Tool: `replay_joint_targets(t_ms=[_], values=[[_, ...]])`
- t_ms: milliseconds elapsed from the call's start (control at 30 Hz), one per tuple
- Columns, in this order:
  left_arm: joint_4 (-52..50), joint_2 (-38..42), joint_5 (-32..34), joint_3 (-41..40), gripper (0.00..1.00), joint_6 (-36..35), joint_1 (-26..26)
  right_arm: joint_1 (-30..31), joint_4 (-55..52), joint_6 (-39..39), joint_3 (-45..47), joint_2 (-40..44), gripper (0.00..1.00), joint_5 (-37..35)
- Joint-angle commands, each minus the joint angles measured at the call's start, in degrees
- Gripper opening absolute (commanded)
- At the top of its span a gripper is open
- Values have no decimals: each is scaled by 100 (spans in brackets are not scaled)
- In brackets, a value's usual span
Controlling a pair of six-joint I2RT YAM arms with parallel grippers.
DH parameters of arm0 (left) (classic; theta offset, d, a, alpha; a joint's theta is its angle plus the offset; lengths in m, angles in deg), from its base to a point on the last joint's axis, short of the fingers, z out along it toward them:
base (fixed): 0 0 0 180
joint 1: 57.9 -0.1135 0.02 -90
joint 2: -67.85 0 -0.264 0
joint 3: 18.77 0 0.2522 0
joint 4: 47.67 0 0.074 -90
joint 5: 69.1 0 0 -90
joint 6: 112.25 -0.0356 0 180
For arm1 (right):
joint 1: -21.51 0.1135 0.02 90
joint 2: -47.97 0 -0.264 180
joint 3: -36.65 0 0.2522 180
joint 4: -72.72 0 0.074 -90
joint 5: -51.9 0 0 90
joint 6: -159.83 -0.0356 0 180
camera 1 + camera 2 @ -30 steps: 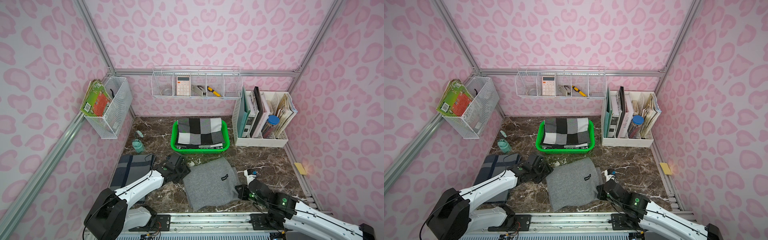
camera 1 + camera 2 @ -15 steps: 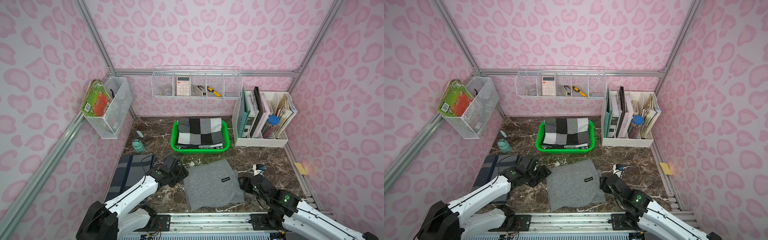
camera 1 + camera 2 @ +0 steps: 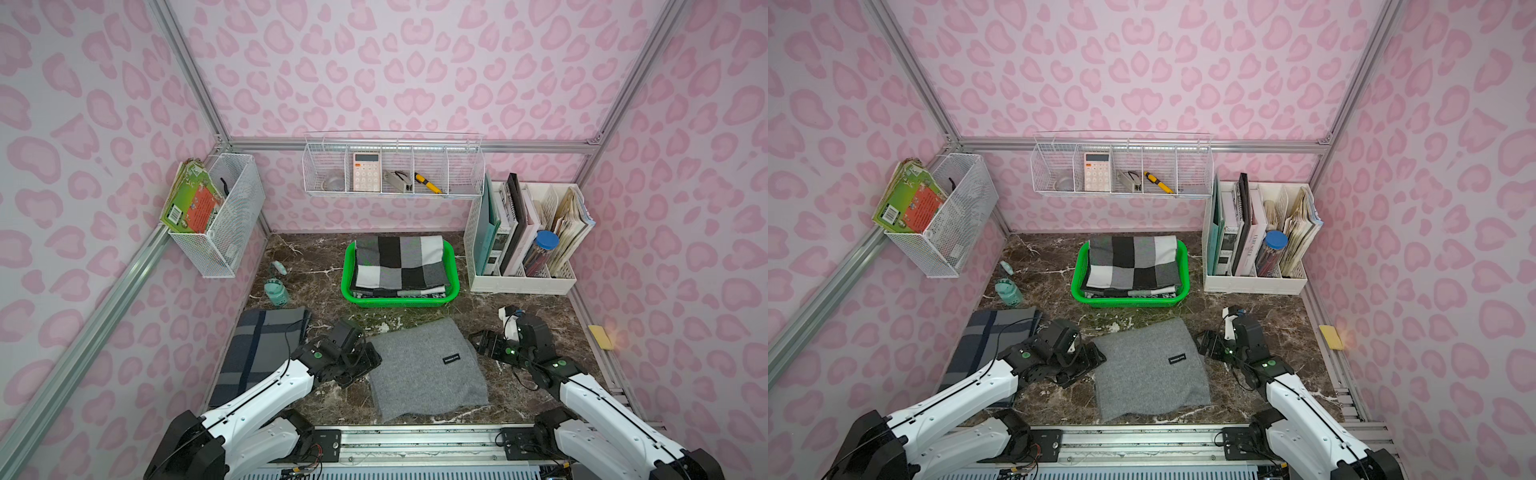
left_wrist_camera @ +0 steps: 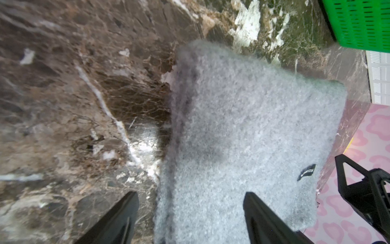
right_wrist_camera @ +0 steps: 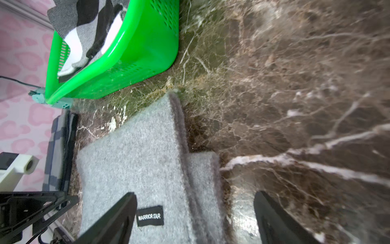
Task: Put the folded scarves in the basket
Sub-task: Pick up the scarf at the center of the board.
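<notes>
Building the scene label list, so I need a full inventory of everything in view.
basket: 1, bright green, table's back centre
checked scarf: 1, black-grey-white, folded in basket
grey scarf: 1, grey, black label, folded on table before basket
plaid scarf: 1, navy-grey, table's left side
bottle: 1, teal, left of basket
wire baskets: 2, white, one on left wall, one on back wall
calculator: 1, white, in back-wall basket
file organiser: 1, white, right of basket
jar: 1, blue lid, in organiser
pad: 1, yellow, by right wall
table: 1, brown marble, under all
left gripper: 1, black, grey scarf's left edge, jaws open
right gripper: 1, black, grey scarf's right edge, jaws open
</notes>
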Motion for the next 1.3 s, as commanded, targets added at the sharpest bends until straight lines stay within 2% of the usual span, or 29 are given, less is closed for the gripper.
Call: replay_joint_targets(t_ms=[0,300,500,767,933,1133,1267], values=[[209,-141,101,-55,83,201,49,7,481,-52,112,-201,93,309],[682,-492,194,-224,82,450,190,501,914,-243,164,-803,98,139],[871,-648,290,-364,81,578,309,945,1179,-497,220,-1185,98,-264],[1307,-824,244,-567,79,758,512,1026,1351,-626,141,-1699,95,-238],[1467,-1127,312,-500,73,854,670,1137,1485,-740,172,-1762,85,-339],[1633,-1215,293,-381,55,821,687,1178,1562,-712,213,-1832,62,-341],[1717,-1228,247,-230,38,680,696,1223,1671,-675,217,-1855,31,-303]])
